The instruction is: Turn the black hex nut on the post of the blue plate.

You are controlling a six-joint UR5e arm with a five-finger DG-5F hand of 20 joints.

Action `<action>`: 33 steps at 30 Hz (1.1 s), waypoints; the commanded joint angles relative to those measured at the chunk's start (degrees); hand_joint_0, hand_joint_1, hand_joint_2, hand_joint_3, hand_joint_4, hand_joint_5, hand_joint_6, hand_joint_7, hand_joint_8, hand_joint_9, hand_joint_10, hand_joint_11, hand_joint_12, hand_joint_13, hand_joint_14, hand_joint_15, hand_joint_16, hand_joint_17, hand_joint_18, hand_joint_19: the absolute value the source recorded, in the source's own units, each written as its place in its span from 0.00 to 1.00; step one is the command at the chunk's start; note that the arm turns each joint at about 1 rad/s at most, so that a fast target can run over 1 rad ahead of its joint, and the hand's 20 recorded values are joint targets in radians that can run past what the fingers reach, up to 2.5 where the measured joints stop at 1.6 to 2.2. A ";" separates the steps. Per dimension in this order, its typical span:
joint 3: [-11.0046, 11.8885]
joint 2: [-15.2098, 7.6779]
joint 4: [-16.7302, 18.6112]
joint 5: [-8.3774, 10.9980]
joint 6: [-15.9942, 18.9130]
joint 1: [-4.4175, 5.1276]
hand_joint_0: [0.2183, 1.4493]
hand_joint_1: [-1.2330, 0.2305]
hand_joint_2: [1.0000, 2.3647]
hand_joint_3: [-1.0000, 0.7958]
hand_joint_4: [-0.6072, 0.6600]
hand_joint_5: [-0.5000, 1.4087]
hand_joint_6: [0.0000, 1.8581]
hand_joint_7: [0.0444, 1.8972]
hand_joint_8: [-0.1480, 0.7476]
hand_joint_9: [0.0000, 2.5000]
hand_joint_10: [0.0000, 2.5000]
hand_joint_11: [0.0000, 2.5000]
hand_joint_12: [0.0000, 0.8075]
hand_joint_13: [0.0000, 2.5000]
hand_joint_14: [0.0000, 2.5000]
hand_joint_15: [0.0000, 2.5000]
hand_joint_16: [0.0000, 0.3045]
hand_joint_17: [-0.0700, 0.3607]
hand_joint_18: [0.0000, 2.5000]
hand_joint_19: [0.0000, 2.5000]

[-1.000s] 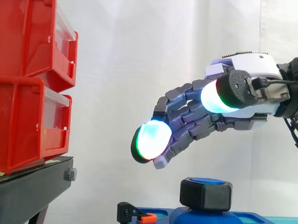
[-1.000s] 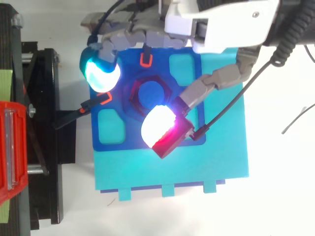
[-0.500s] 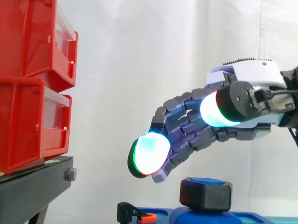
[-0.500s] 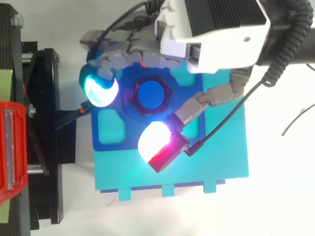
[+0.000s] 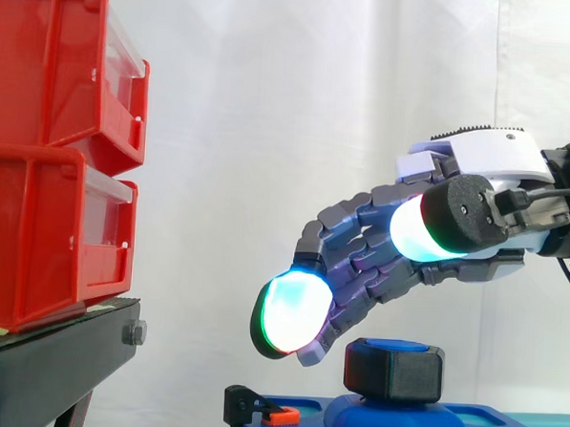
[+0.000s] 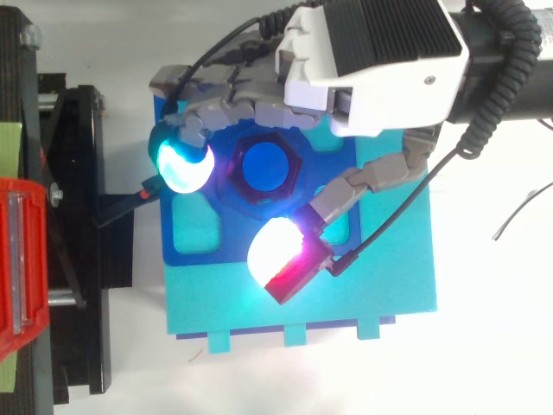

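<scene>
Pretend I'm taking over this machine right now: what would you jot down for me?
Hand: open, fingers loosely arched, holding nothing. It hovers just above the black hex nut, not touching it.
Nut: sits on the blue post in the middle of the blue plate.
Done: hand lined up over the nut, fingertips spread to either side.
Left: lower the hand, close its fingers on the nut, and turn it.

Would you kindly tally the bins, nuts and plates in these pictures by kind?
Red bins: 2
Black hex nut: 1
Blue plate: 1
Total: 4
</scene>
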 commanded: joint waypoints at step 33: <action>-0.02 0.00 -2.60 -2.15 -0.09 -1.77 0.20 0.51 0.00 0.28 0.81 0.13 0.27 0.51 0.66 0.12 0.00 0.01 0.69 0.18 0.00 0.17 0.22 0.50 0.14 0.13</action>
